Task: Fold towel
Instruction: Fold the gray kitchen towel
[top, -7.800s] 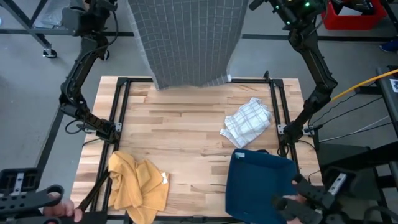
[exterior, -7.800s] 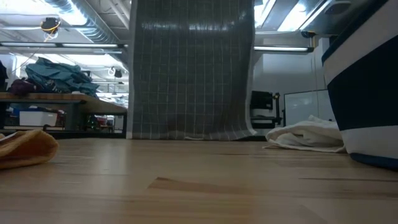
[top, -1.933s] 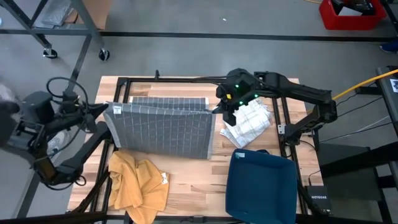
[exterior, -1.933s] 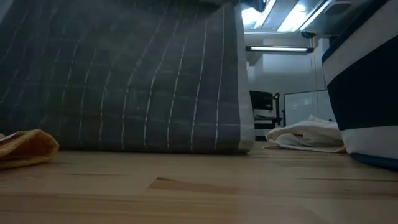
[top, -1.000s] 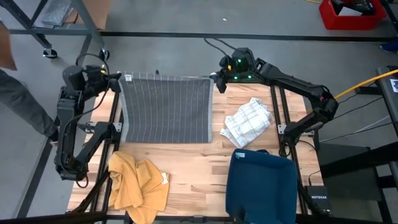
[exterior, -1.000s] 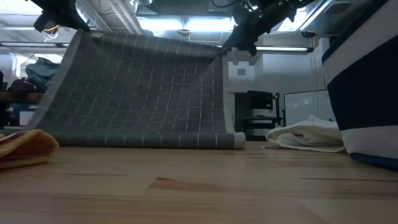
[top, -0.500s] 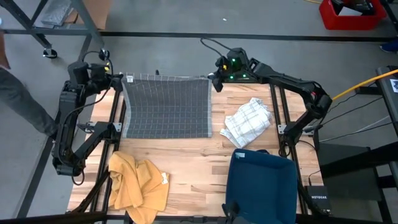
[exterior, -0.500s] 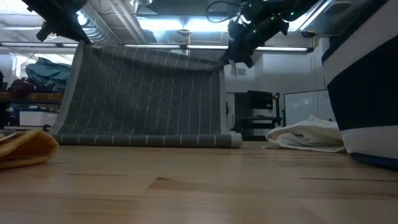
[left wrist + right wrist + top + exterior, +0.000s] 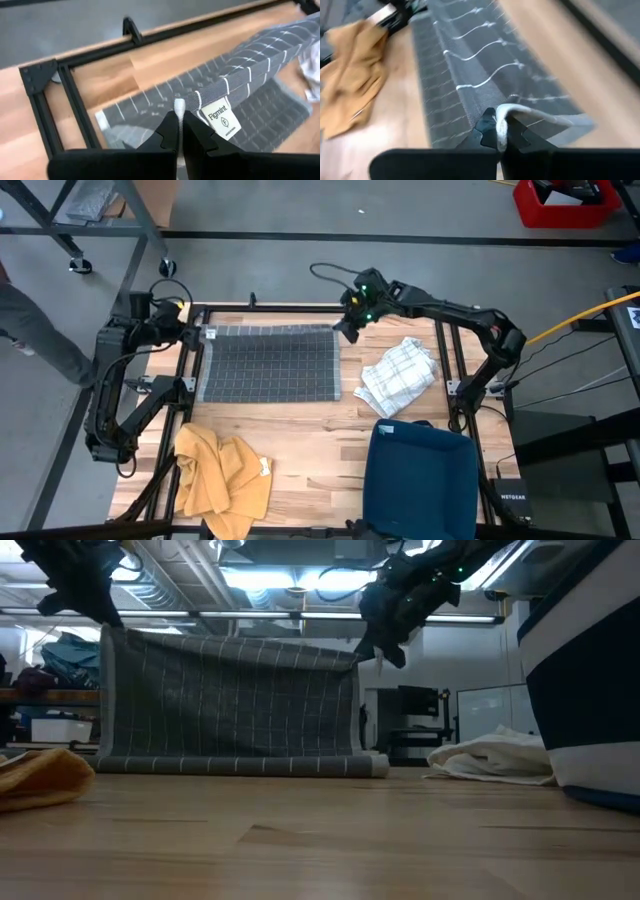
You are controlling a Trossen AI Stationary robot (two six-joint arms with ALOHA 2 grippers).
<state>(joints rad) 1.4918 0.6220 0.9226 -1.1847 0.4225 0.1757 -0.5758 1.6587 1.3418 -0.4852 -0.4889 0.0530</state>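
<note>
Wooden slats of the worktable (image 9: 300, 430) are showing under a black frame, with grey shop floor around it and lit ceiling fixtures beyond in the low view. On the far half of the table, the grey checked towel (image 9: 270, 365) is hanging between the two arms, its lower part lying on the wood and its top edge lifted. The left gripper (image 9: 190, 332) is pinching the towel's far left corner, fingers (image 9: 197, 137) closed tight on the white hem next to a sewn label (image 9: 220, 119). The right gripper (image 9: 345, 328) is clamping the far right corner, its fingers (image 9: 487, 131) likewise pressed together on the hem. A white plaid cloth (image 9: 400, 375) is lying crumpled just right of the towel. A mustard cloth (image 9: 220, 480) is sitting at the near left, and a dark blue bin (image 9: 415, 480) is standing at the near right. A person's trouser leg is showing beside the table's left.
</note>
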